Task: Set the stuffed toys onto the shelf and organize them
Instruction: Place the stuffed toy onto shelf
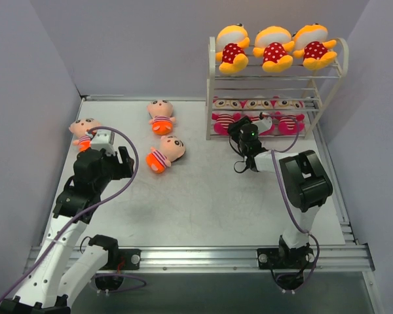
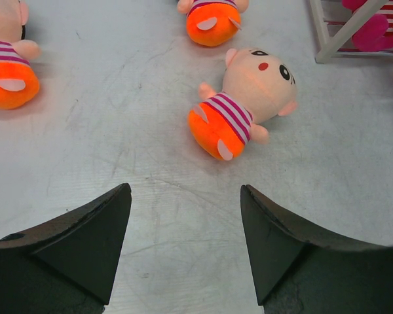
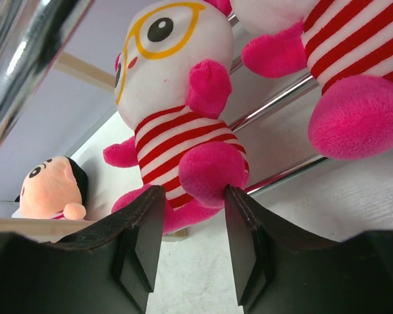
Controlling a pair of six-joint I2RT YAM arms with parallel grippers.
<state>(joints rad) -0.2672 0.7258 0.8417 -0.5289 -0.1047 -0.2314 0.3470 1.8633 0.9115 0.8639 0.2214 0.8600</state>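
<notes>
step: tidying pink doll [image 3: 177, 98] on shelf [image 1: 211, 78]; right gripper [image 3: 193, 193] narrow, hold unclear; left gripper [image 2: 185, 196] wide | next: grab peach doll [image 2: 239, 108]

Your left arm [image 1: 85, 190] and right arm [image 1: 301, 183] are built from black joints and white links, and each trails a purple cable [image 1: 128, 176]. Your left hand [image 2: 185, 190] and right hand [image 3: 194, 191] have dark, wedge-shaped fingers [image 2: 85, 248].
</notes>
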